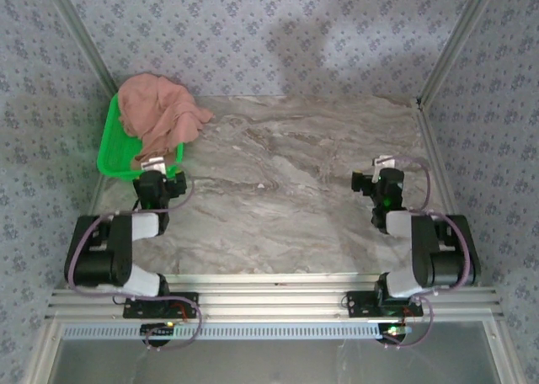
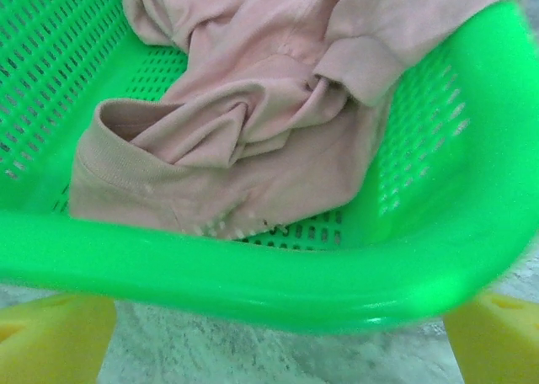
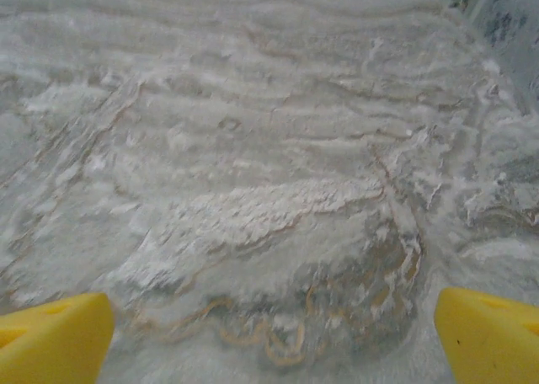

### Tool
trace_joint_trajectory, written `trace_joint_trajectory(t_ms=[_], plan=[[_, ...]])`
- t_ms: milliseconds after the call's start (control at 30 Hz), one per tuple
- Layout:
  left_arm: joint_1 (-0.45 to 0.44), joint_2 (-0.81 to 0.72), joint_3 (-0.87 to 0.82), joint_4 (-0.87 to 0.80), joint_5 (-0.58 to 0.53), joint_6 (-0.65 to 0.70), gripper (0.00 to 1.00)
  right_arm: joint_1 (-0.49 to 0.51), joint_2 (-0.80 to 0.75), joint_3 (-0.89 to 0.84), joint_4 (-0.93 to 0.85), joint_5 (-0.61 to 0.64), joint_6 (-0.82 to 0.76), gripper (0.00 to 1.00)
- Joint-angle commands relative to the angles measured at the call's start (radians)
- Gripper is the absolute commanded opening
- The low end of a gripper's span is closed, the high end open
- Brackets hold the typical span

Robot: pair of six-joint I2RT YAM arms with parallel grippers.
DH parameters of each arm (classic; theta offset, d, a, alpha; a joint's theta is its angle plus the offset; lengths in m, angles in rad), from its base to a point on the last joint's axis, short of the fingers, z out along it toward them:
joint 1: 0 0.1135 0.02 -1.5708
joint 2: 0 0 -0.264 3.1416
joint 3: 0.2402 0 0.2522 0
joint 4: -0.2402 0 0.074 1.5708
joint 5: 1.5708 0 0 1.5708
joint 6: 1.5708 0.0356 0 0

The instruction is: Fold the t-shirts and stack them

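Marbled surface (image 1: 295, 207) ahead; I see the pink t-shirt (image 1: 156, 110) bunched in the green basket (image 1: 108, 152), perhaps spilling over its far rim. Both the left jaws, beside the basket's near rim, and the right jaws gape empty.

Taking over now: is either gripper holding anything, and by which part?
Nothing held. Left gripper and right gripper are open; the t-shirt lies in the green basket.

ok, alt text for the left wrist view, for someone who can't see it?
A crumpled salmon-pink t-shirt lies bunched in a bright green perforated basket, seen close over its near rim. The left gripper is open and empty, its two yellow fingertips wide apart at the bottom corners above the marbled table.
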Motion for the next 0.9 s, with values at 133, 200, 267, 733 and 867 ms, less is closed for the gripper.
trace_joint_trajectory(t_ms=[133, 200, 267, 733, 867], plan=[[-0.074, -0.514, 0.17, -0.59, 0.005, -0.115, 1.0, 0.106, -0.402, 0.146, -0.618, 0.049, 0.149, 1.0], [-0.087, -0.631, 0.199, -0.751, 0.018, -0.174, 1.0, 0.124, -0.502, 0.168, -0.737, 0.015, 0.189, 1.0], [-0.095, -0.743, 0.237, -0.901, 0.014, -0.226, 1.0, 0.138, -0.582, 0.196, -0.85, -0.037, 0.231, 1.0], [0.006, -0.221, 0.993, -1.523, 0.284, -0.428, 1.0, 0.221, -0.543, 0.483, -1.131, -0.355, 0.336, 1.0], [0.147, 0.042, 1.146, -1.522, 0.472, -0.53, 1.0, 0.315, -0.406, 0.638, -1.172, -0.412, 0.367, 1.0]])
